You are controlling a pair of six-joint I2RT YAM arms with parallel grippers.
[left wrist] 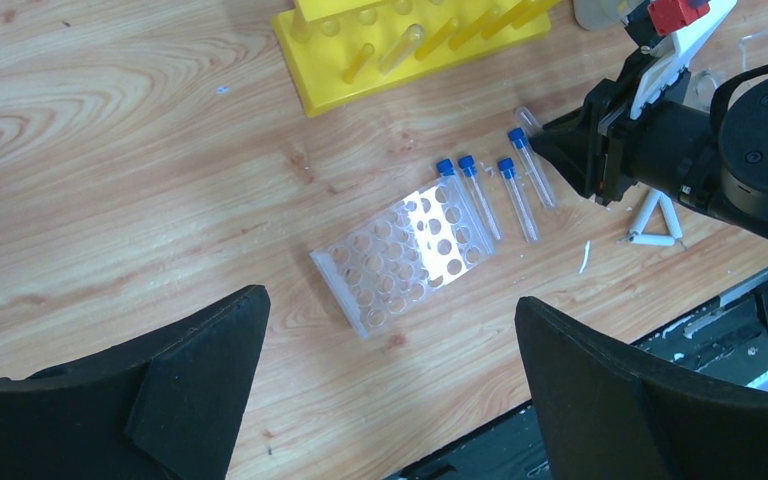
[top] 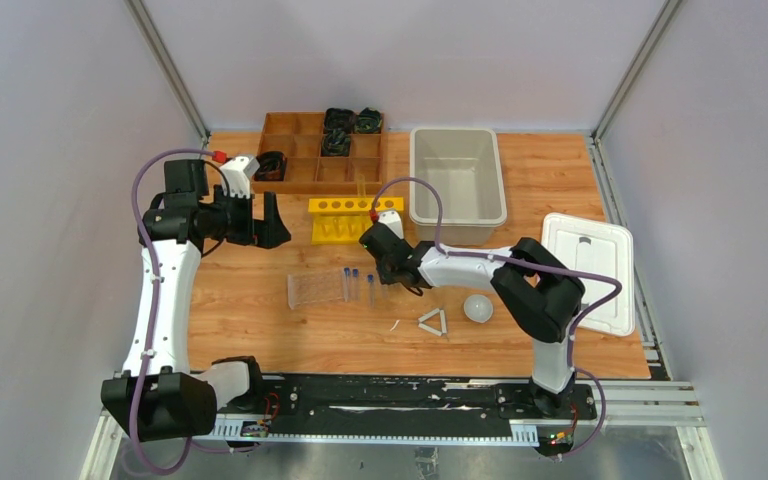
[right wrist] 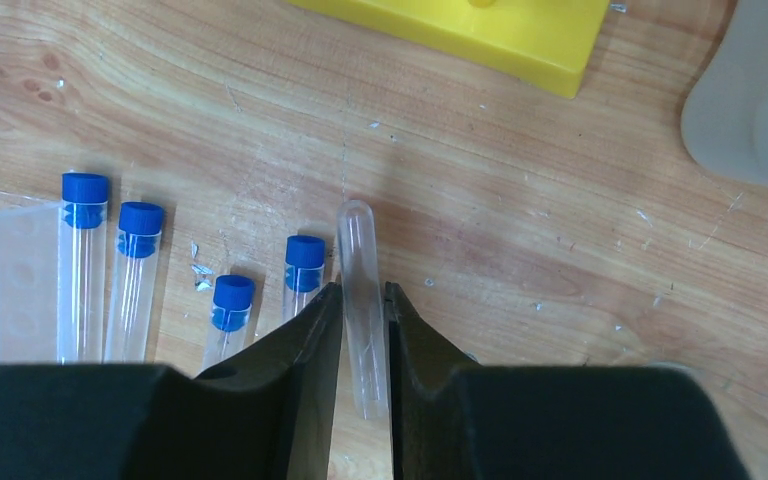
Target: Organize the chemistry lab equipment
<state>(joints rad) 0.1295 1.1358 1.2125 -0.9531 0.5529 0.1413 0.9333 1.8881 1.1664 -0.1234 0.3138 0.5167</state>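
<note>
My right gripper (right wrist: pixel 362 292) is shut on a thin clear glass tube (right wrist: pixel 356 240) that lies low on the wooden table; it also shows in the top view (top: pixel 380 265). Several blue-capped tubes (right wrist: pixel 138 262) lie just to its left, beside a clear perforated rack (top: pixel 316 288). They also show in the left wrist view (left wrist: pixel 480 190). A white triangle (top: pixel 433 322) and a white round dish (top: pixel 478 308) lie nearer the front. My left gripper (left wrist: pixel 388 303) is open and empty, raised at the table's left side (top: pixel 255 222). I can make out the small glass vessels.
A yellow tube rack (top: pixel 355 217) stands behind the right gripper. A brown divided tray (top: pixel 300 150) is at the back left, with a grey bin (top: pixel 457 185) to its right. A white lid (top: pixel 588 260) lies at the right edge.
</note>
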